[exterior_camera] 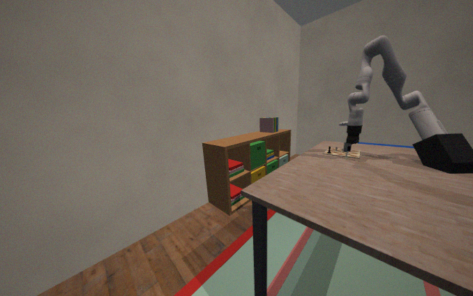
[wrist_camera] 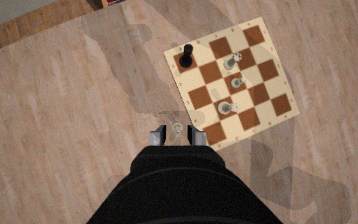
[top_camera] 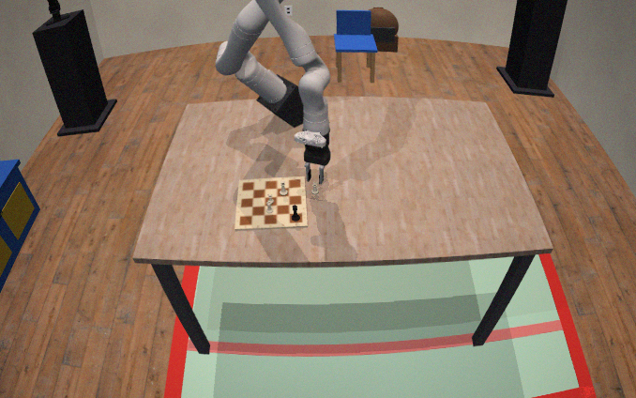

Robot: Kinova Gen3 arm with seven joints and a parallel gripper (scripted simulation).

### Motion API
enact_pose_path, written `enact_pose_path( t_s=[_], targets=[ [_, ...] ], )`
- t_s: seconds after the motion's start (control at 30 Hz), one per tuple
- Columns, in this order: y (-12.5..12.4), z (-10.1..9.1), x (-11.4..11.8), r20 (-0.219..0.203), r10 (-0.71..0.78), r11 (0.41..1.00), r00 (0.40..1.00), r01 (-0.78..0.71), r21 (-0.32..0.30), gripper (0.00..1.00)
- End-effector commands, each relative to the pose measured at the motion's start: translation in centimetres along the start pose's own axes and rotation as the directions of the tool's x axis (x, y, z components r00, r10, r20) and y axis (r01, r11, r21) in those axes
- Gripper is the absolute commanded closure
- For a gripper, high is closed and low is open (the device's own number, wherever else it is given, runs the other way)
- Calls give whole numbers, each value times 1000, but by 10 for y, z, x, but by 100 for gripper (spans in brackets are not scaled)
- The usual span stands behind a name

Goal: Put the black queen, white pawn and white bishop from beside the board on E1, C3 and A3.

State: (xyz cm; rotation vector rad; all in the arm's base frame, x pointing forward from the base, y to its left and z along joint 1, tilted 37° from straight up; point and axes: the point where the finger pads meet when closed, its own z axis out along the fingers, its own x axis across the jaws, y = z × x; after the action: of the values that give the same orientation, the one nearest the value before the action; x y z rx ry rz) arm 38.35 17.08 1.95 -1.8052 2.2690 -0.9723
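The black queen (top_camera: 295, 214) (exterior_camera: 329, 150) (wrist_camera: 186, 57) stands upright on corner square E1 of the board (top_camera: 253, 227) (wrist_camera: 178, 75). The small white pawn (top_camera: 270, 199) (wrist_camera: 237, 82) stands on the centre square, C3. A small white piece (top_camera: 315, 189) (wrist_camera: 177, 128), apparently the bishop, stands upright on the table beside the board's E side. My gripper (top_camera: 314, 176) (wrist_camera: 176, 131) is open, fingers pointing down, just above this piece, with one finger on each side in the wrist view. It appears not to touch it. Square A3 is vacant. The exact finger height is hard to tell.
A white piece (top_camera: 269, 207) (wrist_camera: 230, 62) stands on C2, close to the pawn. Another white piece (top_camera: 283, 190) (wrist_camera: 224, 107) stands on D4. The finger on the board's side is close to the board's edge. The table (top_camera: 422, 188) (exterior_camera: 331, 195) extends around the board.
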Motion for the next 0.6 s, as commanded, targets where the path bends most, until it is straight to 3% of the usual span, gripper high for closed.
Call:
enact_pose_path(
  t_s=[0.0,0.57],
  targets=[
    [0,3,1,-4,0,1000,1000,0,0,27],
    [0,32,1,-4,0,1000,1000,0,0,27]
  ],
)
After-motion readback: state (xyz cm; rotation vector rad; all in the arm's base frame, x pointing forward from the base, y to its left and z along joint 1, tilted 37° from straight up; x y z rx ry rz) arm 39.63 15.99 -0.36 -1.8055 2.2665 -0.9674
